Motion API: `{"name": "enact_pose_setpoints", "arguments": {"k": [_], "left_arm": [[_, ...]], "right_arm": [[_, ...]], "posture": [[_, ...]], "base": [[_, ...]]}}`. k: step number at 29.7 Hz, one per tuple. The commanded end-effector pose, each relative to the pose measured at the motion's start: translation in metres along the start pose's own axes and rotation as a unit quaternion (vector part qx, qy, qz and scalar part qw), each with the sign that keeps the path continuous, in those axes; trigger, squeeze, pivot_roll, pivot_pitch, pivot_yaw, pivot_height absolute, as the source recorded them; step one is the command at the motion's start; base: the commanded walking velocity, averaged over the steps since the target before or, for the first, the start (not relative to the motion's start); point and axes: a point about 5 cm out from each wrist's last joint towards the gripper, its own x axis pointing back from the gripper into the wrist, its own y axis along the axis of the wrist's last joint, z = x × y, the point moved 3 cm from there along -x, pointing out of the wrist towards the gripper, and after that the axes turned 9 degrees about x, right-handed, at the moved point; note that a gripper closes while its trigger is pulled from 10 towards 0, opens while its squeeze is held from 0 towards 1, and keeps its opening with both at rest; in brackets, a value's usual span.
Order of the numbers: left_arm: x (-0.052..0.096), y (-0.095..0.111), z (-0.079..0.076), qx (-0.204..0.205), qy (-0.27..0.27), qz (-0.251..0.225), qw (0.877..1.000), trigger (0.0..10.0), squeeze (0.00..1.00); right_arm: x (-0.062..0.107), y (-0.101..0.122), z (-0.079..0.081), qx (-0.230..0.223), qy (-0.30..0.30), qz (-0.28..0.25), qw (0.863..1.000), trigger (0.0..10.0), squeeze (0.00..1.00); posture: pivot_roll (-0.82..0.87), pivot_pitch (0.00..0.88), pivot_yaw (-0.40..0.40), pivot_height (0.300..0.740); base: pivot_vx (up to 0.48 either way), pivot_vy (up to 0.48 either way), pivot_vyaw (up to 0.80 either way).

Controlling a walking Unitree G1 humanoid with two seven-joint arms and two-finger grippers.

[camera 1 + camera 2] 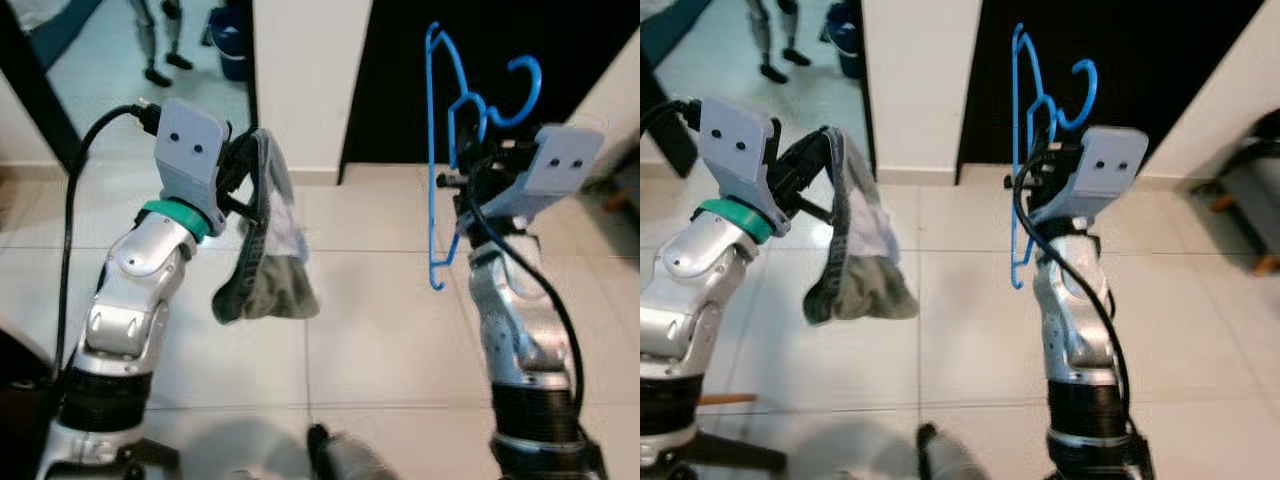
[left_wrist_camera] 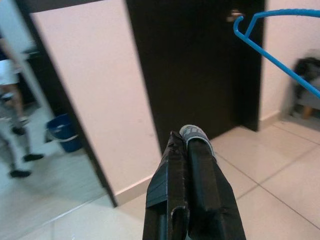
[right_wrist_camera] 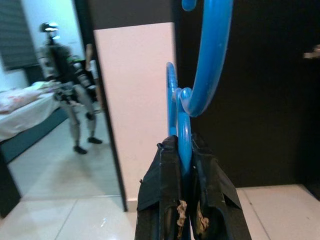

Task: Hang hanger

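Our right pincer (image 1: pixel 470 165) is clamped tight on the blue hanger (image 1: pixel 437 150), holding it upright before the dark door (image 1: pixel 480 40), hook uppermost. Our left pincer (image 1: pixel 250 180) is closed on a limp grey garment (image 1: pixel 265 270), which dangles above the tiled floor (image 1: pixel 380 330), well apart from the hanger.

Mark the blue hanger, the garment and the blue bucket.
blue hanger (image 1: pixel 432 150), left eye view, on its long straight bar.
garment (image 1: pixel 268 275), left eye view, on the bunched lower fabric.
blue bucket (image 2: pixel 64 131), left wrist view, on its side wall.
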Motion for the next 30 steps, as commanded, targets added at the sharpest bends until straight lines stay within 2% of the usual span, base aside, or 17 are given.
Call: {"name": "enact_pose_setpoints", "arguments": {"k": [1,4,9,17,30], "left_arm": [[-0.002,-0.001,-0.003,0.005,-0.007,0.003,1.000,10.0,0.00],[-0.003,-0.003,-0.001,0.031,-0.001,0.004,1.000,10.0,0.00],[-0.006,-0.008,0.001,0.037,0.010,0.011,0.999,10.0,0.00],[-0.007,-0.014,0.005,0.037,0.017,0.017,0.999,10.0,0.00],[-0.010,-0.011,0.004,0.039,0.011,0.009,0.999,10.0,0.00]], "right_arm": [[0.001,0.001,-0.007,0.007,-0.012,-0.003,1.000,10.0,0.00],[0.001,0.003,-0.009,0.009,-0.017,-0.006,1.000,10.0,0.00],[0.002,0.002,-0.010,0.009,-0.017,-0.005,1.000,10.0,0.00],[0.004,0.000,-0.009,0.010,-0.015,-0.002,1.000,10.0,0.00],[0.003,0.003,-0.011,0.012,-0.020,-0.007,1.000,10.0,0.00]], "posture": [[-0.05,0.073,0.042,0.740],[-0.06,0.070,0.045,0.740],[-0.07,0.067,0.041,0.740],[-0.07,0.064,0.041,0.740],[-0.07,0.065,0.045,0.740]], "base": [[0.000,0.000,-0.80],[0.000,0.000,-0.80],[0.000,0.000,-0.80],[0.000,0.000,-0.80],[0.000,0.000,-0.80]]}}
